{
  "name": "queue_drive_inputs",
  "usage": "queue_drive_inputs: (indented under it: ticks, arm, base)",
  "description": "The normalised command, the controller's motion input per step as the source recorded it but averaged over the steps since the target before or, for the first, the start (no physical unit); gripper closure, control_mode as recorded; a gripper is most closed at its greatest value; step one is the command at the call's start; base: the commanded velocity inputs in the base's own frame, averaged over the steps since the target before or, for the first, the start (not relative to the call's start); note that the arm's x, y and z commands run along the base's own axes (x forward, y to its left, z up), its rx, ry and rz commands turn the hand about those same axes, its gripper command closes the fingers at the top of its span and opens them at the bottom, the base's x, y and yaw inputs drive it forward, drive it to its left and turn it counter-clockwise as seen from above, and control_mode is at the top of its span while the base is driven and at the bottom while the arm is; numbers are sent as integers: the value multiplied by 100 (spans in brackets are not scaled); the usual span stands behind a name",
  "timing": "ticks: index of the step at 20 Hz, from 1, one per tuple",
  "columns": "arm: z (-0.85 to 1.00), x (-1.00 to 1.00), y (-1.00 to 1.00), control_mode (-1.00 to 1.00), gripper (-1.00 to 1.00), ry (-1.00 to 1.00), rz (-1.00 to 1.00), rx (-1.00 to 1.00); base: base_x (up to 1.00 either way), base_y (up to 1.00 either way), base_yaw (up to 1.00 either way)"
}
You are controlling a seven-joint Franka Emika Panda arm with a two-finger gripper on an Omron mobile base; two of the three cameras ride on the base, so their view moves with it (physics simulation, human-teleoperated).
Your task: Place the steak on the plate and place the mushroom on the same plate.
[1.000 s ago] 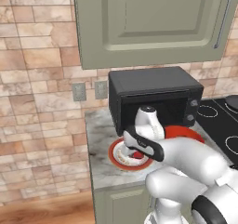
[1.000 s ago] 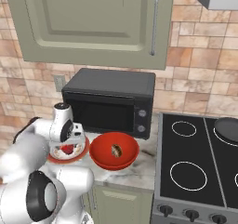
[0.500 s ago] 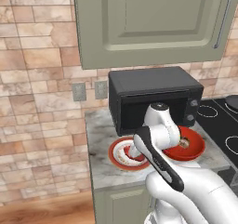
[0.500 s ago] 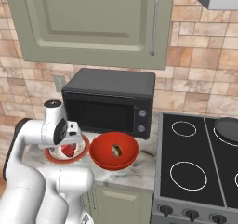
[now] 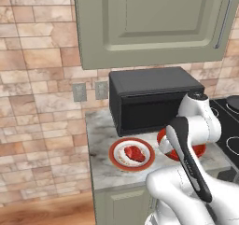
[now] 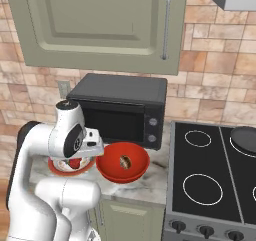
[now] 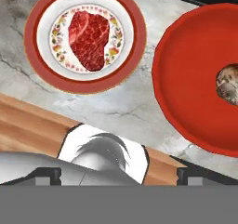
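Gripper (image 7: pixel 116 174): two dark fingertips set wide apart at the bottom of the hand view, nothing between them, raised above the counter's front edge.

Marble counter (image 7: pixel 139 111): grey-white, veined, matte.

Plate (image 7: pixel 35 46): flat, round, white centre, red-orange rim, ring of small floral pattern. It lies flat on the counter, left of the bowl and close to it but apart.

Steak (image 7: pixel 89 34): irregular flat slab, deep red with lighter marbling, lying on the middle of the plate. It is also seen in the left base view (image 5: pixel 134 152).

Red bowl (image 7: pixel 186 79): deep, solid red, smooth.

Mushroom (image 7: pixel 228 82): tan-brown rounded lump with pale patches, inside the bowl; in the right base view (image 6: pixel 125 160) near its centre.

Microwave (image 5: pixel 151 95): black, boxy, behind both dishes.

Stove (image 6: pixel 210 185): dark glass top with white ring burners, right of the counter.
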Motion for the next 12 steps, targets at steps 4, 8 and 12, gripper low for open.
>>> queue_drive_inputs:
  ticks: [4,8,12]
  arm:
    - [49,-9,-83,-100,-100,0,-16,0]
    - [1,1,-65,-100,-100,-2,-10,0]
    - [-14,18,-33,-100,-100,-1,-9,0]
  base:
    - [0,0,0]
    - [0,0,0]
    - [0,0,0]
